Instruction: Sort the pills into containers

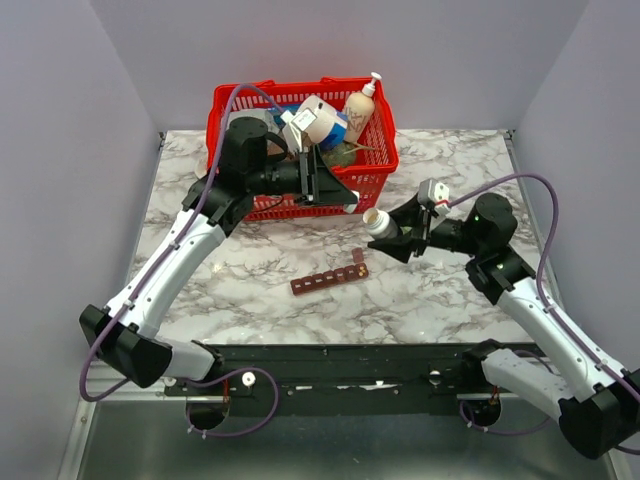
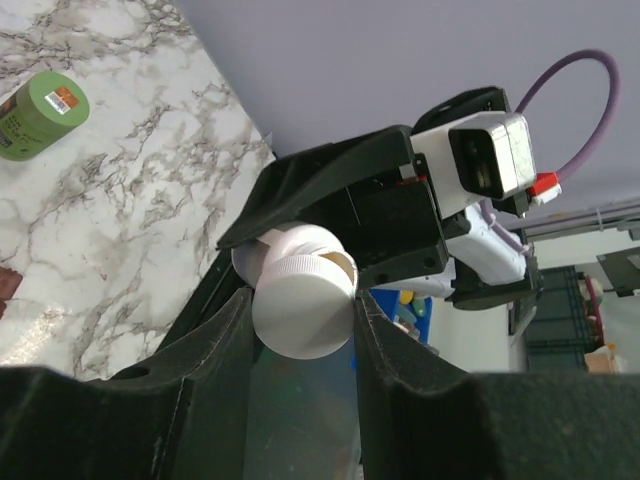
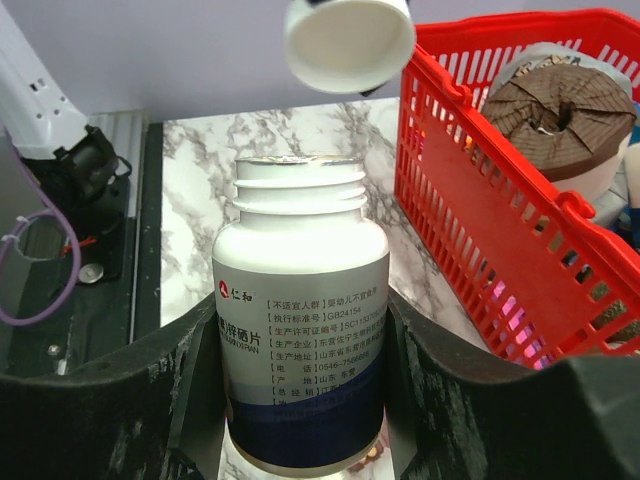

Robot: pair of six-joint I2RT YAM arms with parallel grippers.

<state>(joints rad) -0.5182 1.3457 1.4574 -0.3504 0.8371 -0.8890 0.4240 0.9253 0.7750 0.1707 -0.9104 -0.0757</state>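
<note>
Top external: pill bottle (image 3: 300, 330) uncapped, in front of the red basket (image 1: 228, 112).
Its white cap (image 2: 303, 305) sits pinched in the left gripper (image 1: 343, 200); the right gripper (image 1: 400, 238) clasps the pill bottle; the containers (image 1: 328, 278) lie farther in front.

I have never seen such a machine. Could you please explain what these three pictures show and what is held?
Two robot arms stand at the edge of a white marble table. One picture looks down from above; the other two come from cameras on the wrists. On the table lie a narrow dark-red plastic strip of pill compartments and a red mesh basket. The left gripper holds a round white cap; the right gripper holds the open white plastic bottle.
</note>
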